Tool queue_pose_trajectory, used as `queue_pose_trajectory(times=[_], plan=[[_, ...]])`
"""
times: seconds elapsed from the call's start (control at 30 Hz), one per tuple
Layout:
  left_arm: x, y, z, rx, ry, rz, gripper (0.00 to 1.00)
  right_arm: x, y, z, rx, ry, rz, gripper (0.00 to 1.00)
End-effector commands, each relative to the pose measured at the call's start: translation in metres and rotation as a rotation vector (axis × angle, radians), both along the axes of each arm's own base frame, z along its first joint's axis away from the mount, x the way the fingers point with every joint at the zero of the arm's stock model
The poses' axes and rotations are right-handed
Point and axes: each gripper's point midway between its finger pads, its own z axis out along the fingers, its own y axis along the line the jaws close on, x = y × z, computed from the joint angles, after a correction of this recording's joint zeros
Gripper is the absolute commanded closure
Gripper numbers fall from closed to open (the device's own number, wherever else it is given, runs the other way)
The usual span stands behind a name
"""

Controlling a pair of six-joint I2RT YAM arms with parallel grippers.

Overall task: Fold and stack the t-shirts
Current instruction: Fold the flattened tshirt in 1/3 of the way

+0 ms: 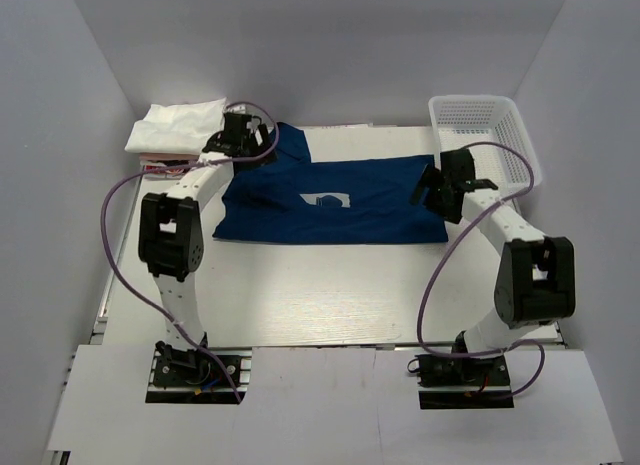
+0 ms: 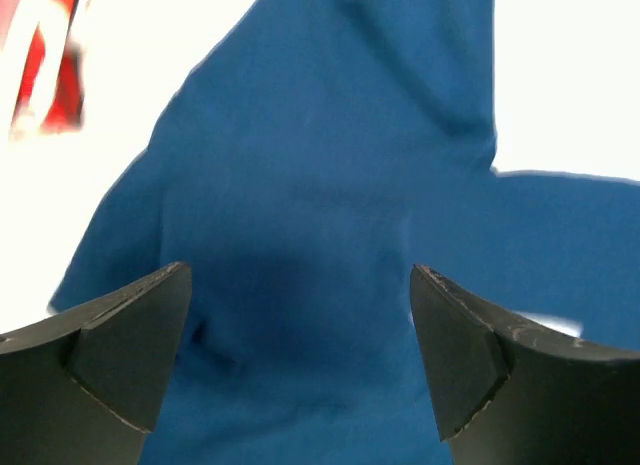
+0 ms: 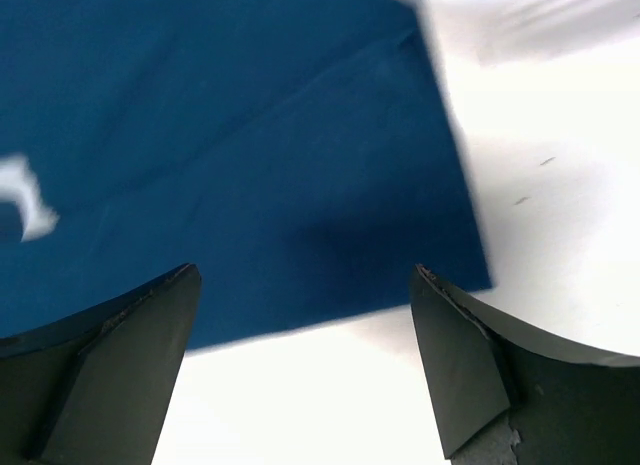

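Observation:
The navy blue t-shirt lies spread flat in the middle of the table, a small white chest mark showing. My left gripper hovers open over its far left sleeve; the left wrist view shows blue cloth between the spread jaws. My right gripper is open over the shirt's right edge, and the right wrist view shows the shirt's corner with bare table below. Folded white t-shirts lie stacked at the far left, a red-printed one beneath them.
A white plastic mesh basket stands at the far right, just behind my right arm. Grey walls close in the table on three sides. Purple cables loop beside both arms.

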Motion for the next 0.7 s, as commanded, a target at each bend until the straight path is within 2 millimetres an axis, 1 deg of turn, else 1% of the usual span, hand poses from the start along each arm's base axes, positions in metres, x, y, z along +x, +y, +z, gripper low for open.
queue_pose_trajectory(times=[0.0,0.03,0.07,0.1,0.13,0.17,0.2,0.23,0.27,0.3,0.33,0.37,0.4,0.43,0.47,0.5,0.53,0.57,0.6,0.63,0.67], plan=[[-0.031,0.006,0.038,-0.021,-0.055,0.003,0.0,-0.006,0.035,0.019,0.076,-0.098,0.163,0.1],[-0.047,0.009,0.019,-0.035,-0.009,0.024,0.0,-0.008,0.042,0.015,0.081,-0.1,0.185,0.1],[-0.053,0.005,0.018,-0.057,-0.018,0.001,0.0,-0.01,0.049,0.013,0.079,-0.104,0.209,0.1],[-0.061,0.004,0.025,-0.08,-0.037,-0.002,0.0,-0.012,0.058,0.004,0.096,-0.087,0.25,0.1],[-0.067,0.002,0.019,-0.107,-0.029,0.003,0.0,-0.012,0.061,0.001,0.097,-0.08,0.258,0.1],[-0.079,-0.002,0.0,-0.13,0.001,-0.015,0.0,-0.01,0.064,0.001,0.096,-0.08,0.266,0.1],[-0.084,-0.001,-0.01,-0.136,0.018,-0.006,0.0,-0.011,0.066,-0.011,0.092,-0.049,0.269,0.1],[-0.094,0.001,-0.027,-0.128,0.053,-0.004,0.0,-0.009,0.067,-0.019,0.087,-0.03,0.267,0.1],[-0.093,0.001,-0.037,-0.127,0.057,-0.004,0.0,-0.008,0.067,-0.03,0.085,-0.004,0.263,0.1],[-0.095,0.001,-0.046,-0.125,0.069,-0.003,0.0,-0.008,0.068,-0.033,0.089,0.013,0.253,0.1],[-0.097,0.002,-0.064,-0.117,0.103,0.0,0.0,-0.007,0.067,-0.041,0.082,0.039,0.246,0.1],[-0.1,0.007,-0.074,-0.116,0.145,0.021,0.0,-0.007,0.067,-0.045,0.078,0.046,0.239,0.1],[-0.103,0.005,-0.081,-0.117,0.178,0.014,0.0,-0.008,0.068,-0.048,0.084,0.049,0.232,0.1],[-0.104,0.005,-0.086,-0.118,0.201,0.023,0.0,-0.011,0.059,-0.059,0.057,0.067,0.204,0.1],[-0.106,0.009,-0.091,-0.122,0.221,0.041,0.0,-0.013,0.058,-0.063,0.054,0.082,0.199,0.1],[-0.116,0.012,-0.102,-0.116,0.251,0.044,0.0,-0.023,0.054,-0.07,0.038,0.127,0.197,0.1],[-0.124,0.014,-0.109,-0.111,0.278,0.061,0.0,-0.026,0.048,-0.075,-0.002,0.144,0.185,0.1],[-0.133,0.016,-0.11,-0.115,0.297,0.072,0.0,-0.035,0.045,-0.081,-0.015,0.173,0.183,0.1],[-0.148,0.019,-0.119,-0.115,0.328,0.084,0.0,-0.046,0.044,-0.087,-0.014,0.195,0.185,0.1],[-0.158,0.018,-0.121,-0.128,0.344,0.086,0.0,-0.049,0.042,-0.087,-0.01,0.193,0.183,0.1],[-0.168,0.017,-0.123,-0.15,0.36,0.096,0.0,-0.07,0.039,-0.101,-0.01,0.247,0.183,0.1]])
